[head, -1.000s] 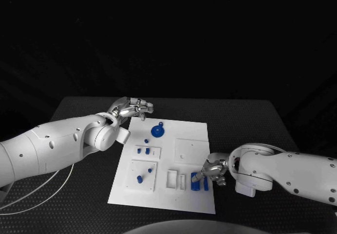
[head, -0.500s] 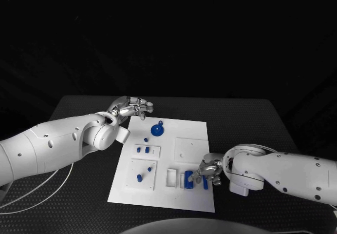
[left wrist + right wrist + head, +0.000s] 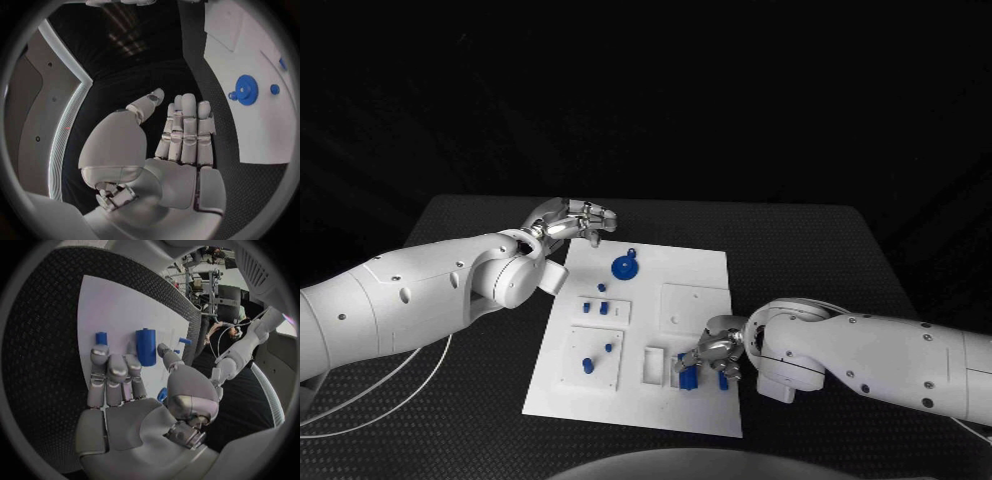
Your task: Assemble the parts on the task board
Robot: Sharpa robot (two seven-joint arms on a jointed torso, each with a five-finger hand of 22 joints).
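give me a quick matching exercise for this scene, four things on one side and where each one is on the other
Things
1. left robot hand
2. right robot hand
3. blue gear
4. white board

Places
A. middle of the black table
B. far end of the board, near its left corner
C. off the board, above the table beyond its far left corner
D. over the near end of the board, by the blue blocks

Pairs: 1-C, 2-D, 3-B, 4-A
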